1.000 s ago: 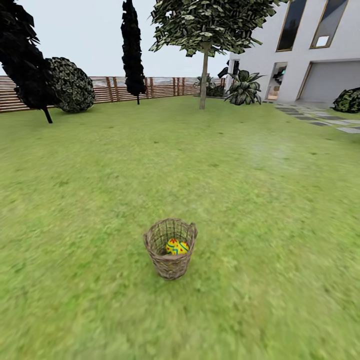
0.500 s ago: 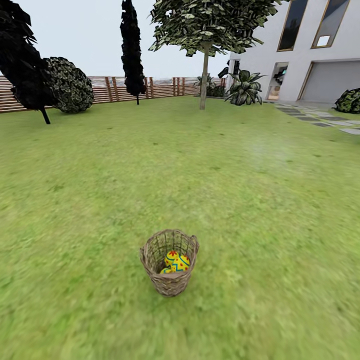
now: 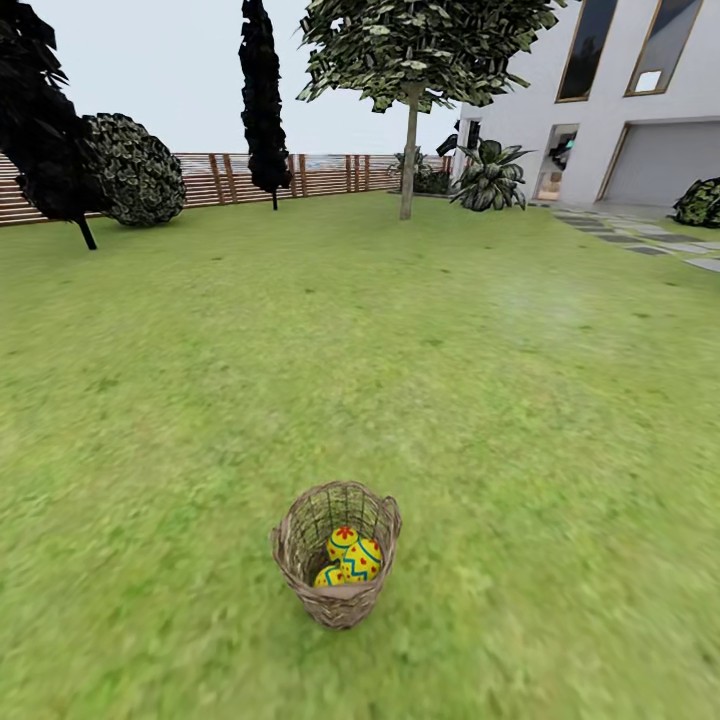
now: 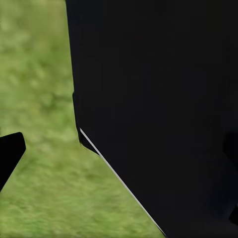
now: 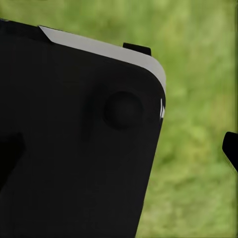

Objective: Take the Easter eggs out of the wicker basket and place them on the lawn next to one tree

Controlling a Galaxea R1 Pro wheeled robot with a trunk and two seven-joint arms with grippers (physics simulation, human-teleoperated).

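The wicker basket stands on the lawn at about 6 o'clock in the head view, near the camera. Inside it lie the Easter eggs, bunched together toward the basket's 5 o'clock side (three, as far as can be made out). Far behind, at 12 o'clock, the tree rises from the grass, with a palm-like plant just to its right. The columnar tree stands at 11 o'clock before the fence; a round bush sits at 10 o'clock. The house fills 1 to 2 o'clock, with stepping stones before it.
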